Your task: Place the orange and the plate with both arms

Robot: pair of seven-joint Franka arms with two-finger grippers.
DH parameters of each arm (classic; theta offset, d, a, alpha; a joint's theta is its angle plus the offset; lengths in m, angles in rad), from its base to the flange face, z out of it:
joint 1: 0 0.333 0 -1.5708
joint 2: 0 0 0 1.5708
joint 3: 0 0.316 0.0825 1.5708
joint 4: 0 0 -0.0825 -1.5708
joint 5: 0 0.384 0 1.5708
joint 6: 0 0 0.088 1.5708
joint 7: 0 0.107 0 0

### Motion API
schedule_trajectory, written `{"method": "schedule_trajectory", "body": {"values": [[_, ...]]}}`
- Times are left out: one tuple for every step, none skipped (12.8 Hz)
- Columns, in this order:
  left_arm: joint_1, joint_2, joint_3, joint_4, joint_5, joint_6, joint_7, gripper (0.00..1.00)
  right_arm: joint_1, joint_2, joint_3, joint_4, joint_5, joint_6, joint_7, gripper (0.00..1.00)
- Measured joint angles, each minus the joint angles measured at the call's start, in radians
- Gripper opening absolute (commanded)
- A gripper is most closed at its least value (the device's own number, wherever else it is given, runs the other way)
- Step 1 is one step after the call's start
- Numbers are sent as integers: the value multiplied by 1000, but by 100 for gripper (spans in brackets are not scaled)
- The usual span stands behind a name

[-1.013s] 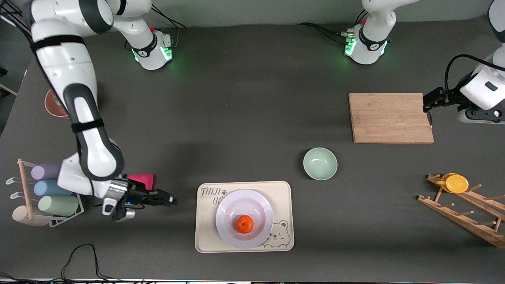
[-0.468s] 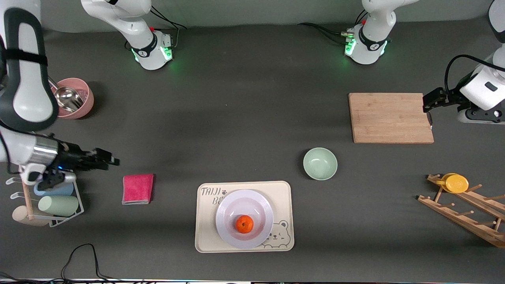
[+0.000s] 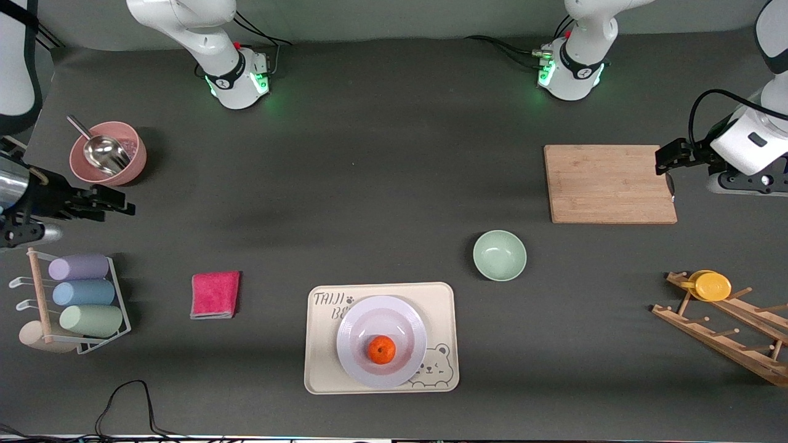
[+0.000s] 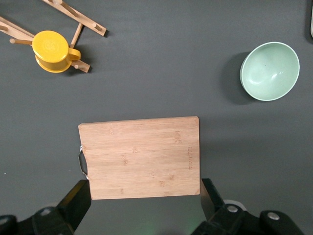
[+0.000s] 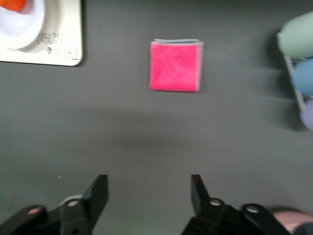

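Note:
The orange (image 3: 381, 349) sits in the white plate (image 3: 354, 320), which rests on the cream bear-printed tray (image 3: 322, 344) near the front camera. A corner of the tray (image 5: 54, 46), the plate (image 5: 22, 27) and the orange (image 5: 12, 4) shows in the right wrist view. My right gripper (image 3: 123, 206) is open and empty, up in the air over the table at the right arm's end, beside the pink bowl. My left gripper (image 3: 662, 157) is open and empty, over the edge of the wooden cutting board (image 3: 609, 183), whose width lies between the fingers (image 4: 78, 196) in the left wrist view.
A mint-green bowl (image 3: 499, 255) stands between board and tray. A pink cloth (image 3: 215, 294) lies beside the tray. A pink bowl with a metal scoop (image 3: 108, 152) and a rack of pastel cups (image 3: 80, 294) are at the right arm's end. A wooden rack with a yellow cup (image 3: 711, 285) is at the left arm's end.
My right arm has drawn back from beside the tray and pink cloth toward the right arm's end, rising, and uncovered the cloth and pink bowl. The left gripper has barely shifted.

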Motion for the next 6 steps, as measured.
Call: {"method": "schedule_trajectory", "body": {"values": [[0, -8, 0, 0, 0, 0, 0, 100, 0, -4, 9, 36, -33, -34, 20, 100], [0, -22, 0, 1, 0, 0, 0, 100, 1, -6, 19, 71, -62, -57, 36, 100], [0, -36, 0, 1, 0, 0, 0, 100, 3, -7, 26, 100, -83, -68, 55, 100], [0, -51, 1, 2, 0, 0, 0, 100, 4, -7, 32, 121, -96, -73, 74, 100], [0, -61, 0, 2, 0, 0, 0, 100, 4, -7, 37, 130, -108, -74, 91, 100], [0, -66, 0, 2, 0, 0, 0, 100, 5, -7, 40, 133, -117, -74, 103, 100]]}}
